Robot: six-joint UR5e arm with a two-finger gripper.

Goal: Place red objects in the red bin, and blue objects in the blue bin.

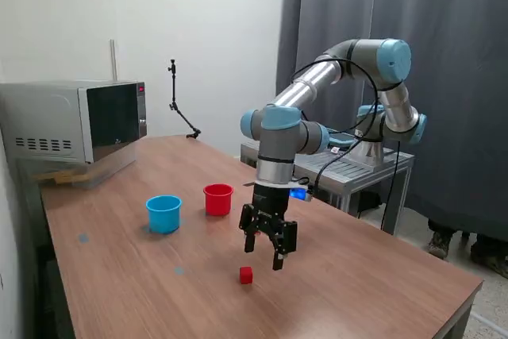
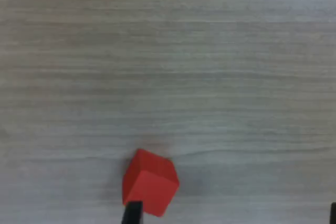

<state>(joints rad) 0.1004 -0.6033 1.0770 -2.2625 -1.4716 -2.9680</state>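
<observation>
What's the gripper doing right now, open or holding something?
Gripper: open, holding nothing, hanging above the table next to the red cube.

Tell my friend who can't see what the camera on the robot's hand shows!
A small red cube sits on a pale wooden table. The dark tip of one gripper finger pokes in right beside the cube. Nothing else is in the picture but a sliver of the other finger's tip at the lower right edge.

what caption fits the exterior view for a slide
Open pincer hovering above a small solid red cube on the wooden table, round red plastic cup and light blue plastic cup beyond.
</observation>
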